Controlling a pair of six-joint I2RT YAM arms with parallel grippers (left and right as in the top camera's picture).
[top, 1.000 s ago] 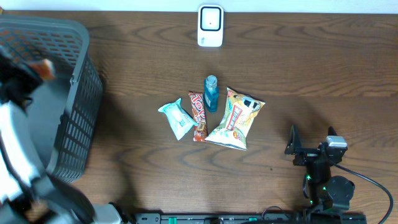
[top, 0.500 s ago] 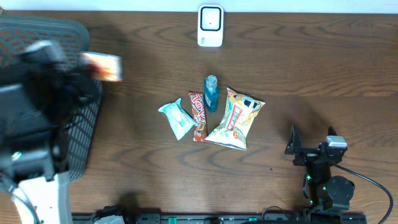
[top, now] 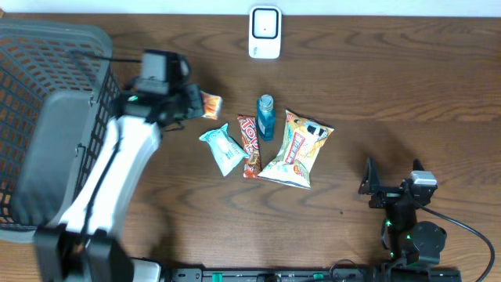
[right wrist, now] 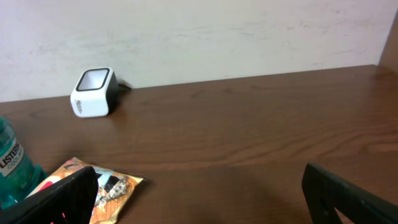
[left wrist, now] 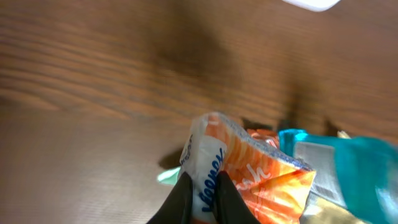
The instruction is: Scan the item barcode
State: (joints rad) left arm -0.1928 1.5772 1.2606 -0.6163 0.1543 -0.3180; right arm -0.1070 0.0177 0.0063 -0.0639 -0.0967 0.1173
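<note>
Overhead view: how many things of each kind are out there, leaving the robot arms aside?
Tissue packs: 2 (orange pack held in the left gripper; teal pack)
Snack packets: 2 (candy bar, chips bag)
Bottles: 1 (blue bottle)
Scanners: 1 (white scanner)
Baskets: 1 (grey basket)
Total: 7

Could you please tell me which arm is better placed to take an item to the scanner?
Left. The left gripper is shut on the orange packet, nearer the scanner; the right gripper sits open and empty, farther away.
</note>
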